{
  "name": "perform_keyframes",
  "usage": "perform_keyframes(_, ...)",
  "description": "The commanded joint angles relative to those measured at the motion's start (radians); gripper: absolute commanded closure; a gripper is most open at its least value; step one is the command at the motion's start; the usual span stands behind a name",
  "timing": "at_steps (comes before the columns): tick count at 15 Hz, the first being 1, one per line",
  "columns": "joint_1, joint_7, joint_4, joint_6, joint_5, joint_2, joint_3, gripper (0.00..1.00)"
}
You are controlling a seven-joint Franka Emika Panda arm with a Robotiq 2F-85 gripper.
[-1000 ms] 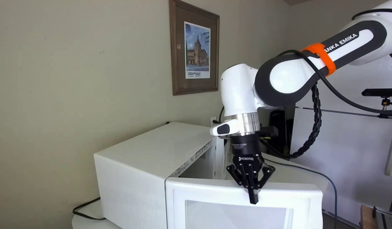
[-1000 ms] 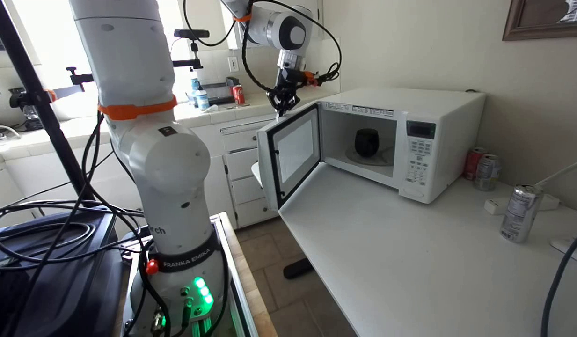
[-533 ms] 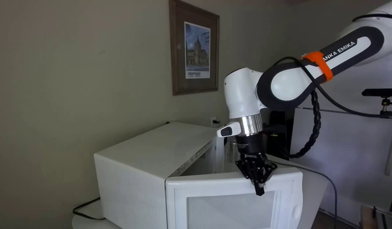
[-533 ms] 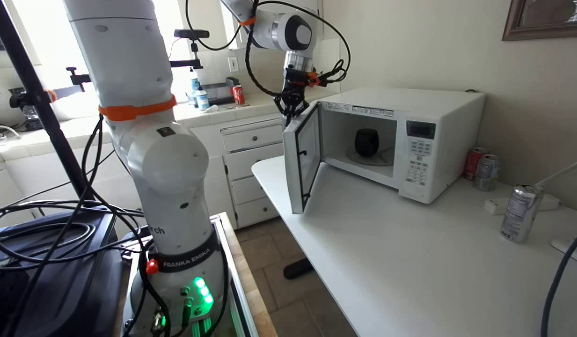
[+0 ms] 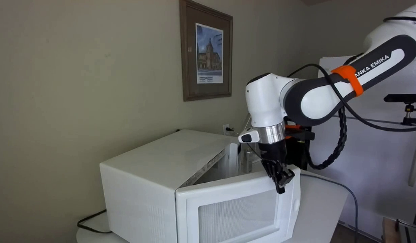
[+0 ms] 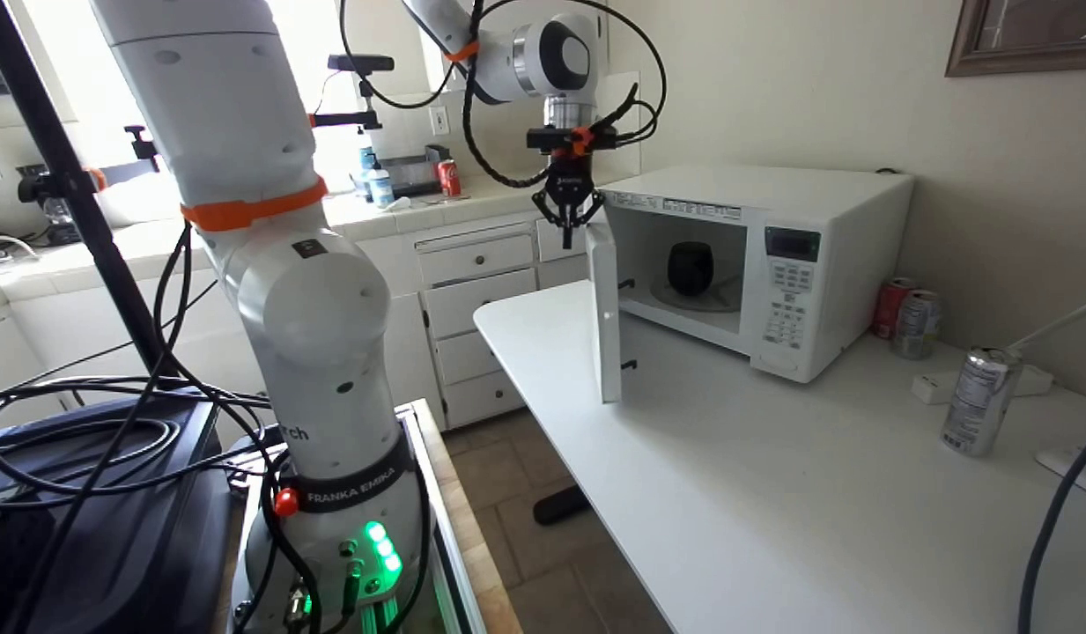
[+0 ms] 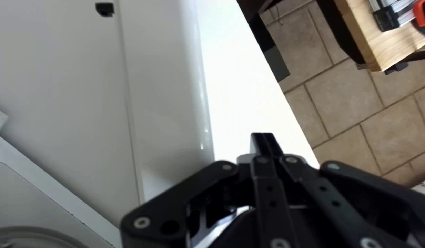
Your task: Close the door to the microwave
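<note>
Closing the door (image 5: pixel 238 214) looks only partly done. The door is joined to the microwave (image 6: pixel 763 189) on one side, but its free end sticks out, with a wide gap left to go. The gripper (image 5: pixel 280 190) has its fingers pinched together with nothing between them. They are by the outer face of the door, near the top and close to the free end. They look like they touch it, but I can't be sure. What is left, I think, is to push the door until it sits flat on the front. Inside the microwave, a black cup (image 6: pixel 690 268) sits on a round plate (image 6: pixel 724 299). I can't see what is in the cup. A red can (image 6: pixel 889 304) and a silver can (image 6: pixel 917 326) stand beside the microwave, and a second silver can (image 6: pixel 978 401) is nearer on the table (image 6: pixel 816 493). I can't tell if the cans hold anything.
</note>
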Motion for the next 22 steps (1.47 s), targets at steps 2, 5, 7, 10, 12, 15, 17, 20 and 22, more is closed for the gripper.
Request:
perform_keyframes(2,0.001,0.217,-0.030,0.009,-0.190,-0.041,0.011,1.00)
perform_keyframes(5,0.003,0.214,0.000,-0.002,-0.212,-0.017,0.003,0.99)
perform_keyframes(7,0.003,0.252,-0.004,0.000,-0.257,-0.018,0.006,0.99)
perform_keyframes(10,0.002,0.263,-0.011,0.002,-0.267,-0.023,0.007,0.99)
perform_keyframes(12,0.002,0.264,-0.012,0.002,-0.268,-0.025,0.007,0.99)
perform_keyframes(15,0.002,0.264,-0.012,0.002,-0.268,-0.026,0.007,1.00)
perform_keyframes(17,-0.015,0.307,-0.021,0.031,-0.290,-0.015,-0.006,1.00)
perform_keyframes(20,-0.044,0.338,-0.051,0.140,-0.294,0.005,-0.039,1.00)
perform_keyframes(22,-0.071,0.369,-0.069,0.255,-0.318,0.030,-0.065,1.00)
